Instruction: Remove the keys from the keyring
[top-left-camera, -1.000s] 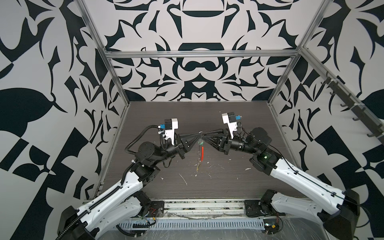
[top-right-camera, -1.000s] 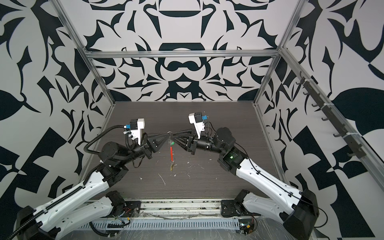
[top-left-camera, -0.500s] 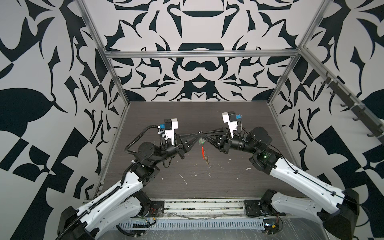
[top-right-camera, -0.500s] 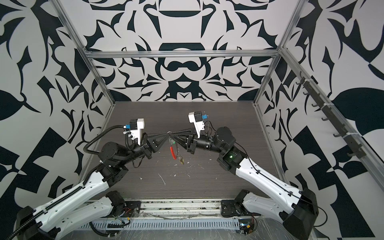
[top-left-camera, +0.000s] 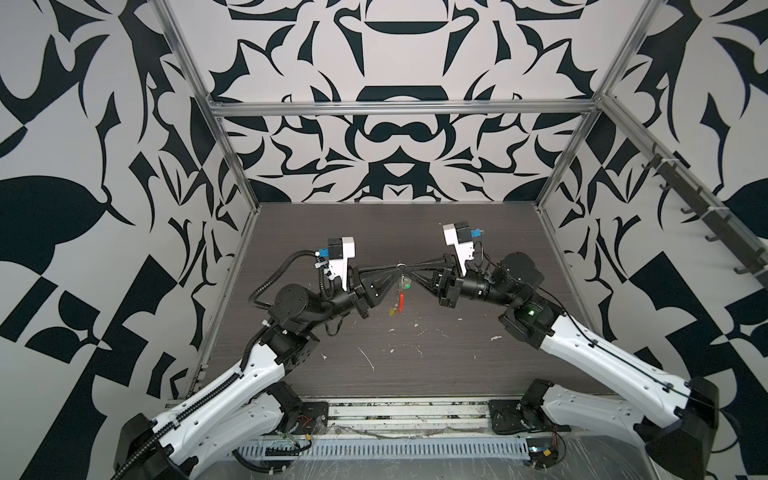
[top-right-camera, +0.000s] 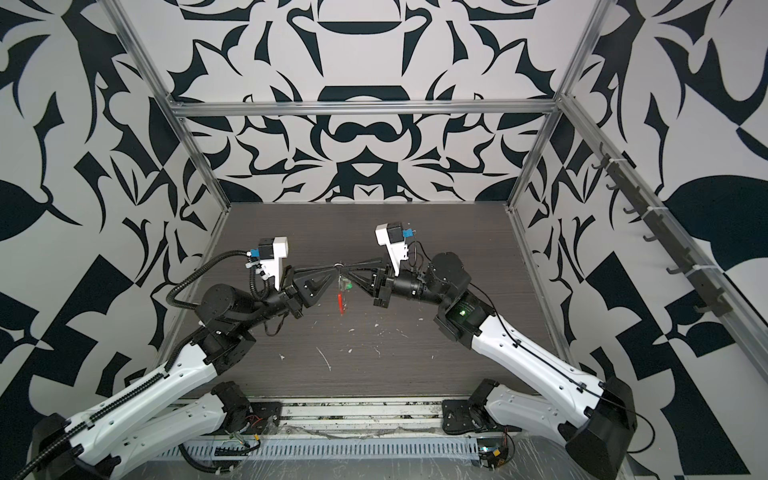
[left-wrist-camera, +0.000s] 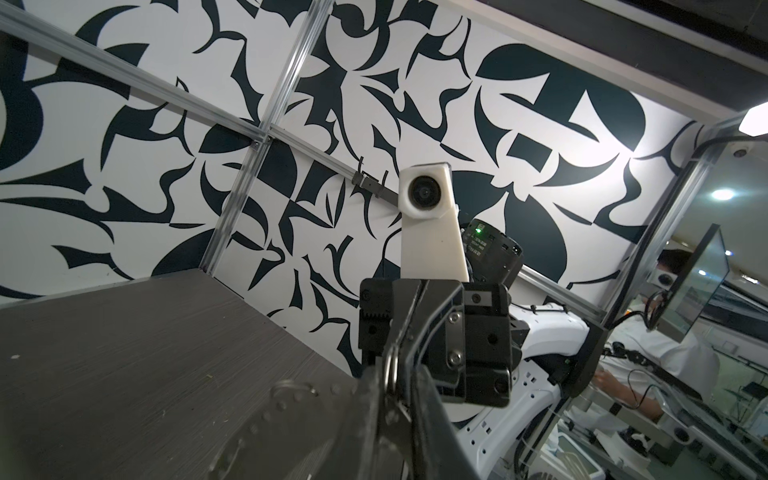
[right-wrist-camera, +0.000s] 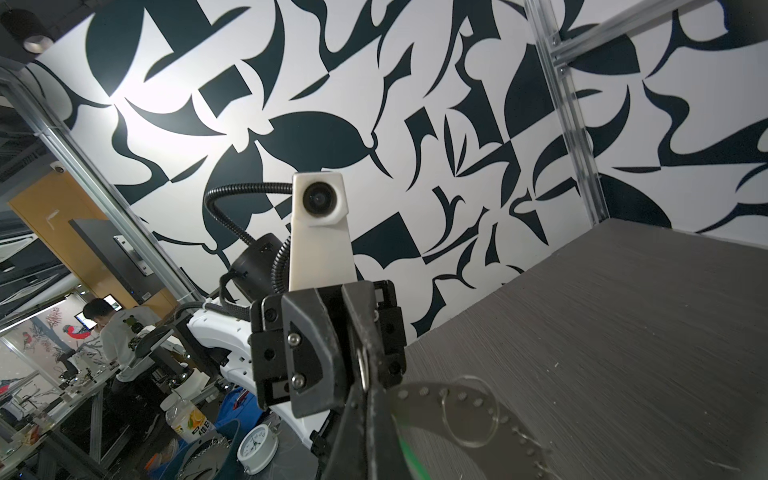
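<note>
Counted: one thin grey metal keyring (top-left-camera: 401, 297) with red sleeve, two small silver keys (top-left-camera: 407, 285) tagged green and yellow | Place: keyring is held hanging above dark grained table (top-left-camera: 457, 232) | Fingers: right gripper (top-left-camera: 409, 270) is closed on keyring top; left gripper (top-left-camera: 395, 275) cannot be told.

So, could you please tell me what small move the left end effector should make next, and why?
I'd probably back the left end effector off slightly. The right end effector is shut on a thin metal ring in mid-air, so it seems to carry the bunch; both tips crowd that one spot, while the keys and the keyring's red sleeve hang free below.
</note>
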